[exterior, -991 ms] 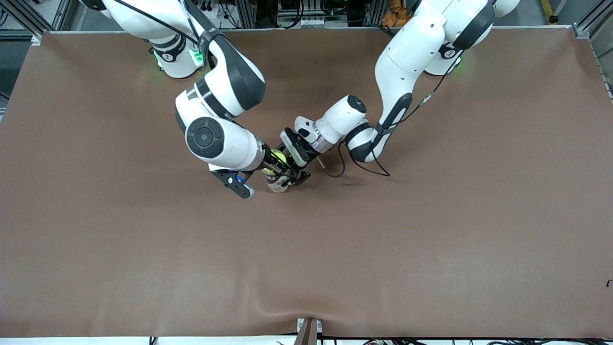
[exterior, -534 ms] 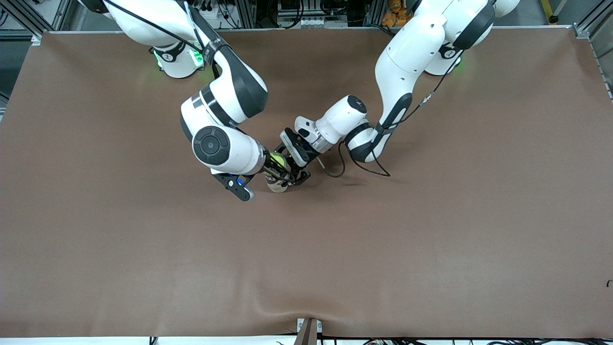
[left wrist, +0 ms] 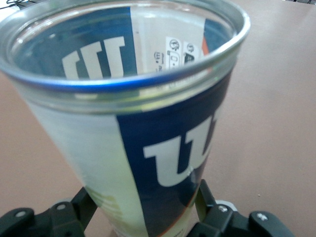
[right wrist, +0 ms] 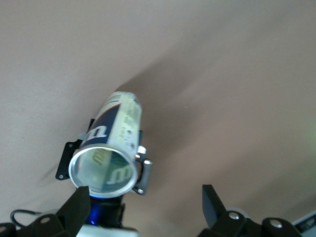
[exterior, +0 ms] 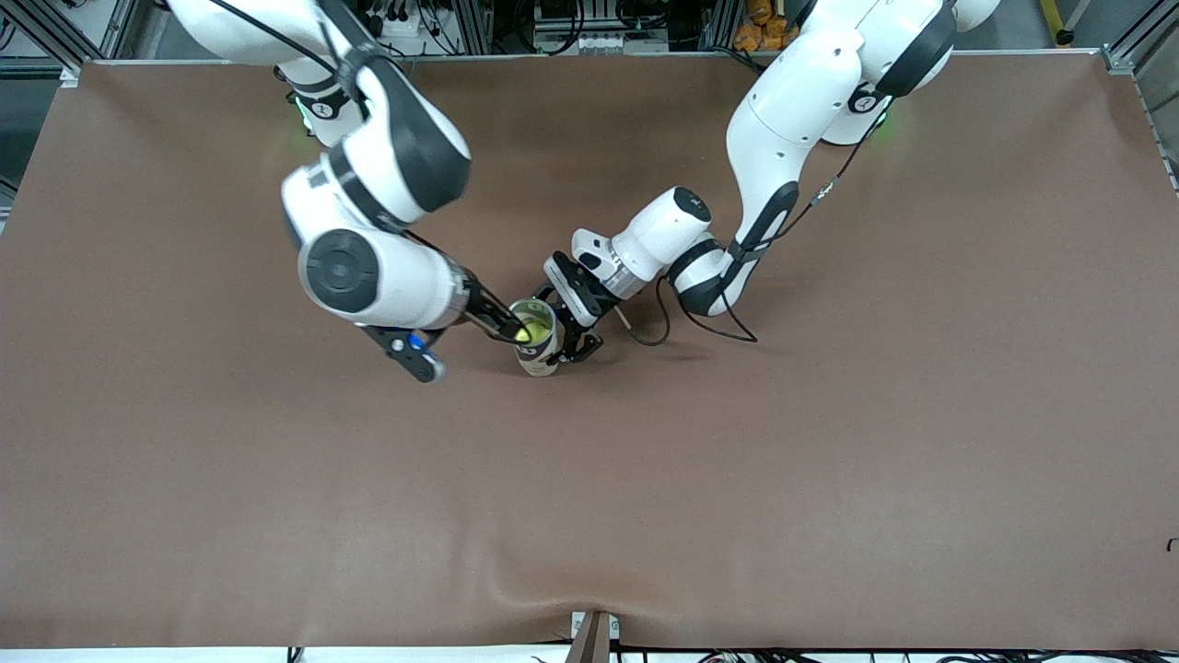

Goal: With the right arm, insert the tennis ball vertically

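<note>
Front view gives us the tennis ball can point(exterior: 540, 345) standing upright near the middle of the brown table point(exterior: 829, 479). The left gripper point(exterior: 569, 337) is clamped on the can's lower body, reaching in from about two o'clock. In the left wrist view its fingers point(left wrist: 206, 200) press against either side of the can point(left wrist: 163, 148), low on the label.

We see the tennis ball point(exterior: 525, 334) as a yellow-green patch inside the can's open mouth. A second ago it sat between the right gripper's fingers, above the rim. It has since dropped in.

The right gripper point(exterior: 507, 327) now sits at about ten o'clock of the mouth, its tips over the rim's edge. In the right wrist view its fingers point(right wrist: 76, 210) are spread wide with nothing between them, and the can point(right wrist: 116, 133) lies below them.

Compared with half a second ago, the right arm's big white elbow has swung away toward nine o'clock, to its own end of the table. The can and the left arm have barely shifted.
</note>
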Controlling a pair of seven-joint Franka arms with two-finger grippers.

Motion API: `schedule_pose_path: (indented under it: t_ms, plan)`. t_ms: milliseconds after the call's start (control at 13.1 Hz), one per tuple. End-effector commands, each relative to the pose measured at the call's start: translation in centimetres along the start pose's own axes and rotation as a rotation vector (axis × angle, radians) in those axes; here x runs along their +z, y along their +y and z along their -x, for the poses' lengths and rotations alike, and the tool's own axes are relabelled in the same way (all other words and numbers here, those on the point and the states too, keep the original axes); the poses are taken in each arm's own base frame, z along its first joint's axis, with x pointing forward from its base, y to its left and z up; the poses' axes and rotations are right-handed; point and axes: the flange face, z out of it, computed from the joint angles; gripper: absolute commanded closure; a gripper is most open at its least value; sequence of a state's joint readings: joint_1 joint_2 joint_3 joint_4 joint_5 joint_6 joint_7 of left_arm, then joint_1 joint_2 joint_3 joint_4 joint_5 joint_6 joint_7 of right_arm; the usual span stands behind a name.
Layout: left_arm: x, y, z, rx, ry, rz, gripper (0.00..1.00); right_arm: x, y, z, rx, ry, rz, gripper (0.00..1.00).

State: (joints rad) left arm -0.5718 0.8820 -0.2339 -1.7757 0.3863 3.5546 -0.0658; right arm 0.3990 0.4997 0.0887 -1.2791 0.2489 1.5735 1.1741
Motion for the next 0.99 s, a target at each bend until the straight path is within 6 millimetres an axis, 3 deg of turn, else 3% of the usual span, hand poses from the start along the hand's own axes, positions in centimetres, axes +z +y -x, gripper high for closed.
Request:
schedule_pose_path:
  t_ms: [0,152,305,610,915]
  plan:
    - [-1.1,-0.6,-1.1,0.009,0.016,-0.006,0.16,-4.8,2.7,-3.8,-0.052,-0.003,-0.042,0.00]
    - [-1.1,-0.8,-0.8,0.009,0.010,-0.007,0.16,-8.1,6.3,-8.5,-0.179,0.024,-0.088,0.00]
    - [-1.2,-0.6,-0.4,0.022,0.003,0.000,0.16,-9.9,9.3,-11.6,-0.308,0.062,-0.079,0.00]
    - [-1.1,-0.6,-0.5,0.022,0.006,-0.001,0.16,-14.2,16.5,-15.1,-0.514,0.108,0.001,0.00]
    - [-1.1,-0.5,-0.5,0.022,0.004,0.000,0.16,-18.9,21.2,-12.5,-0.594,0.198,0.062,0.00]
